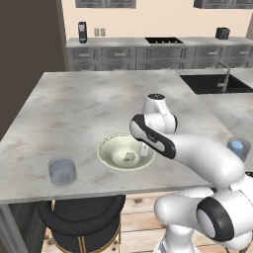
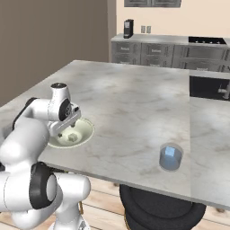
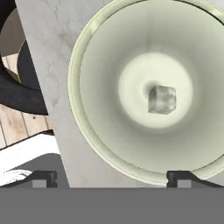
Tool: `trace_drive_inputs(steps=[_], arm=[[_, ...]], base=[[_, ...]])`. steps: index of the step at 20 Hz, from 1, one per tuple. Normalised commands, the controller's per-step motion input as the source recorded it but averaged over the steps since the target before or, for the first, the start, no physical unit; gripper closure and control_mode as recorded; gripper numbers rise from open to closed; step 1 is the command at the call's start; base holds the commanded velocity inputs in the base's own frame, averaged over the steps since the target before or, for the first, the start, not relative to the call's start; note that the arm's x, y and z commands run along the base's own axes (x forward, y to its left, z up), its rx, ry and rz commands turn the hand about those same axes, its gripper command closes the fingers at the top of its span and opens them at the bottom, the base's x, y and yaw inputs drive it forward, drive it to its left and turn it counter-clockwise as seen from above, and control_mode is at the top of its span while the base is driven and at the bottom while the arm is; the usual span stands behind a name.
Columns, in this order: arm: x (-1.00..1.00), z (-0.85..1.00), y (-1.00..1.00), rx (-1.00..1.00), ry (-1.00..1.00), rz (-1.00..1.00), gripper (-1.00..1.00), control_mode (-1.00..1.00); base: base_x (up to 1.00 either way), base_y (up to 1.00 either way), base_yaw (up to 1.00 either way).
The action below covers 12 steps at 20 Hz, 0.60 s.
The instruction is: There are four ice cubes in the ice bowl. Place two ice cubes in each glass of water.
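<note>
1. We see the grey marbled stone surface [image 1: 89, 104] stretching broad and bare behind the wide shallow cream-green ice bowl [image 1: 109, 157], which sits close to the near edge; black round stools [image 1: 79, 220] stand on the wooden floor below that edge.
2. Our white arm bends forward over the near edge, its hand pointing down over the bowl — the gripper [image 3: 111, 177] hangs above the bowl's near rim, jaws spread wide and holding nothing.
3. In the bowl we find one small translucent whitish ice cube [image 3: 162, 99] lying at the centre of the bottom.
4. The left short clear grey-blue glass of water [image 1: 62, 171] stands near the front edge, well apart from the bowl; we cannot tell what is in it.
5. The right glass of water [image 2: 170, 157] stands far to the other side, also near the edge — a pale blue cube [image 2: 170, 152] shows inside it.
</note>
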Motion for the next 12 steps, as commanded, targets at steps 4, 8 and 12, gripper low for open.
trace_drive_inputs(steps=[4,8,12], arm=[[0.37,-0.16,0.10,0.00,0.00,-0.01,-1.00,-1.00],[0.08,-0.24,0.24,0.00,0.01,-0.07,-1.00,-1.00],[0.12,-0.39,0.03,0.00,0.00,-0.09,-1.00,-1.00]], base=[[0.00,0.00,0.00],[0.00,0.00,0.00],[0.00,0.00,0.00]])
